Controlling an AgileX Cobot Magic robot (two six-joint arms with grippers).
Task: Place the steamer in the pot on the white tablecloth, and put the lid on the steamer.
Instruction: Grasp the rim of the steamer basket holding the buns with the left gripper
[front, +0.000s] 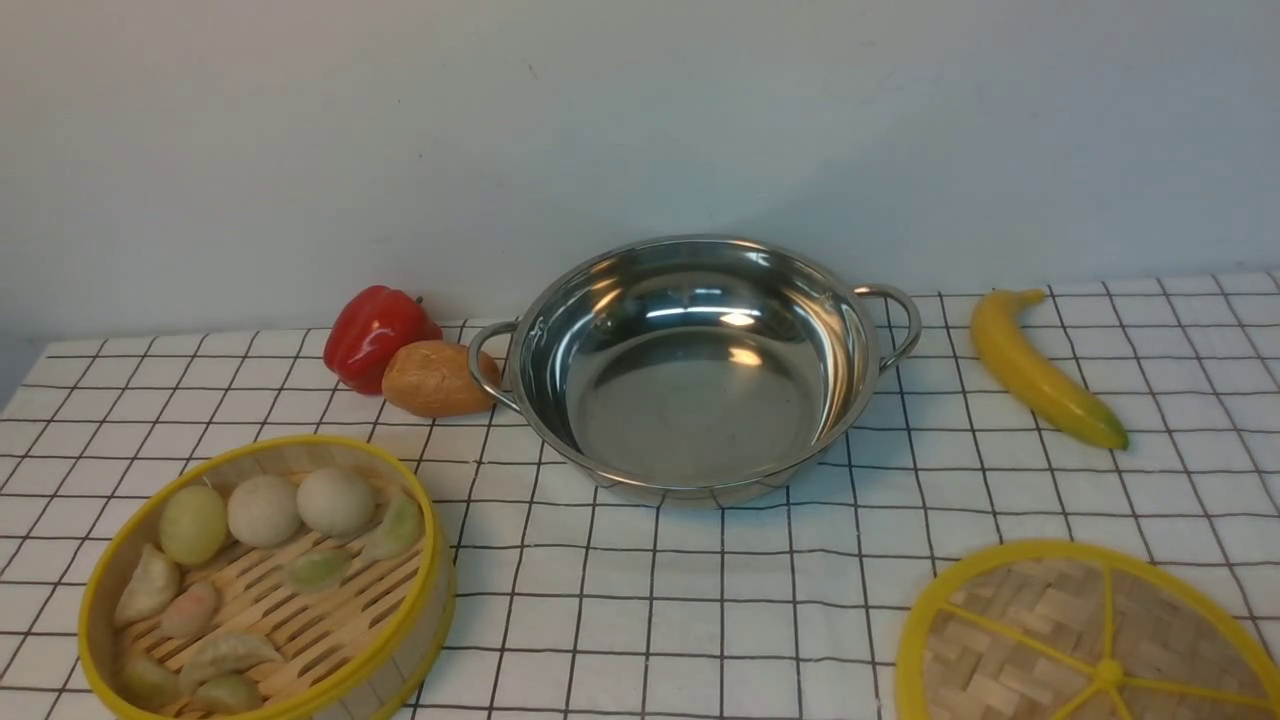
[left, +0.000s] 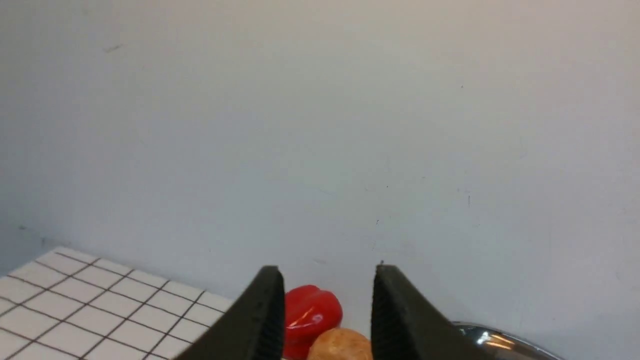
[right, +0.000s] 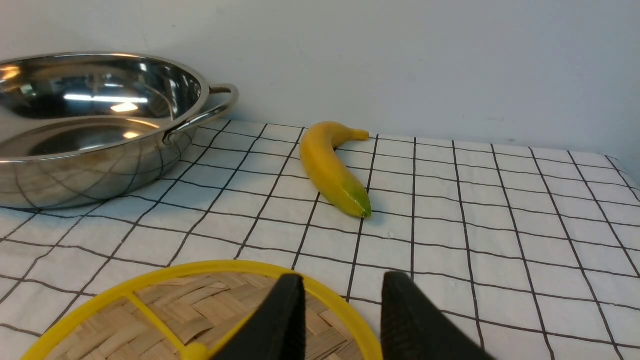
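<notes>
steamer (front: 310, 615): sits on the white tablecloth (front: 700, 600) at the near left corner, well apart from the pot; lidless, yellow rim, slatted floor showing.
steamer contents: three round buns (front: 263, 510) in a row along the far side, pale dumplings (front: 150, 585) around the near side and on the right.
pot (front: 700, 400): stainless steel, centre of the cloth toward the wall, upright, nothing inside, one loop handle on each side.
lid (front: 1080, 640): flat on the cloth at the near right corner, spoked side up, partly cut off by the frame edge.
red bell pepper (front: 375, 335): left of the pot, against the wall.
brown roll-like lump (front: 437, 378): just beside the pepper, close against the pot's left handle; contact not resolvable.
banana (front: 1040, 370): right of the pot, apart from it, lying flat with its stem toward the wall.
left gripper (left: 327, 270): fingers spread, nothing between them; aimed toward the pepper and the wall.
right gripper (right: 345, 277): fingers spread, nothing between them; held up on the near side of the lid, clear of it.
</notes>
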